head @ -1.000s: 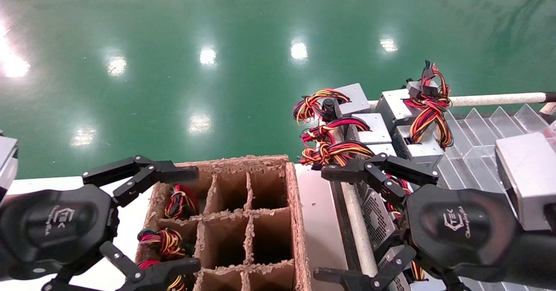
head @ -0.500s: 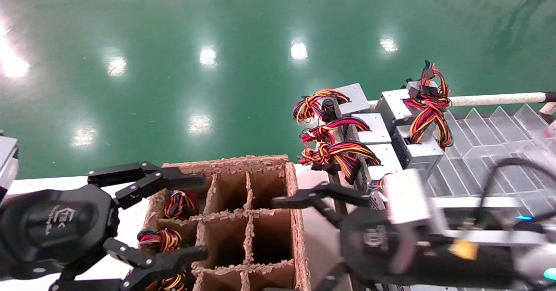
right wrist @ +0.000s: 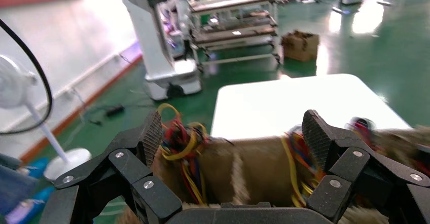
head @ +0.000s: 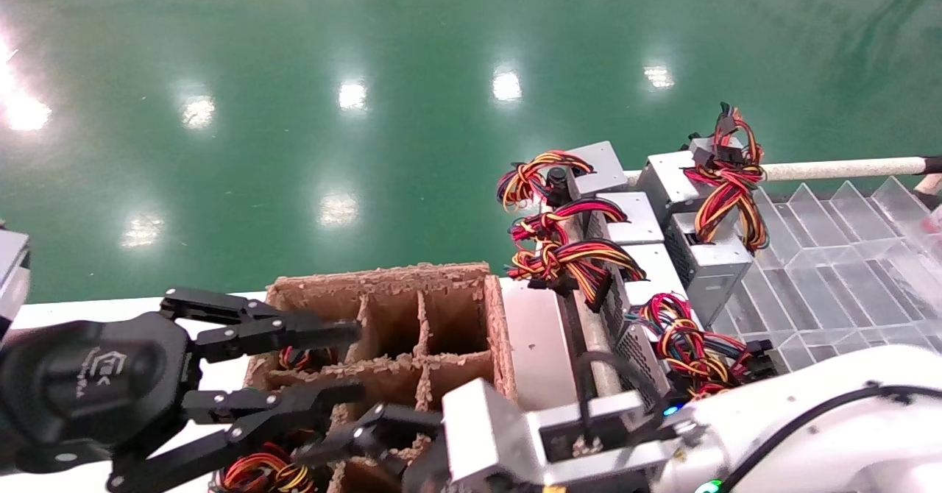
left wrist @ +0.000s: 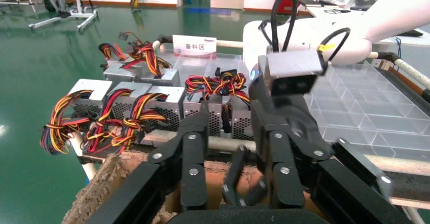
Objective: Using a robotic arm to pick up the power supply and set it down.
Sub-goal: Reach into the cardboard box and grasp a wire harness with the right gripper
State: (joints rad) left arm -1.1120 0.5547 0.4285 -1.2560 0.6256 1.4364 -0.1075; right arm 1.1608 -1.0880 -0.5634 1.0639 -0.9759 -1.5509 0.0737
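While the empty right gripper gapes, the silver power supply (head: 639, 346) trails red-yellow wires.

The left claw (head: 342, 364) hangs over the left side of the cardboard divider box (head: 494, 309), fingers closing and empty. The right claw (right wrist: 230, 133) reaches across the box's near edge, fingers wide apart, holding nothing.

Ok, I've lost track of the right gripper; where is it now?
In the head view the right gripper is low at centre, open over the cardboard divider box, beside the left gripper.
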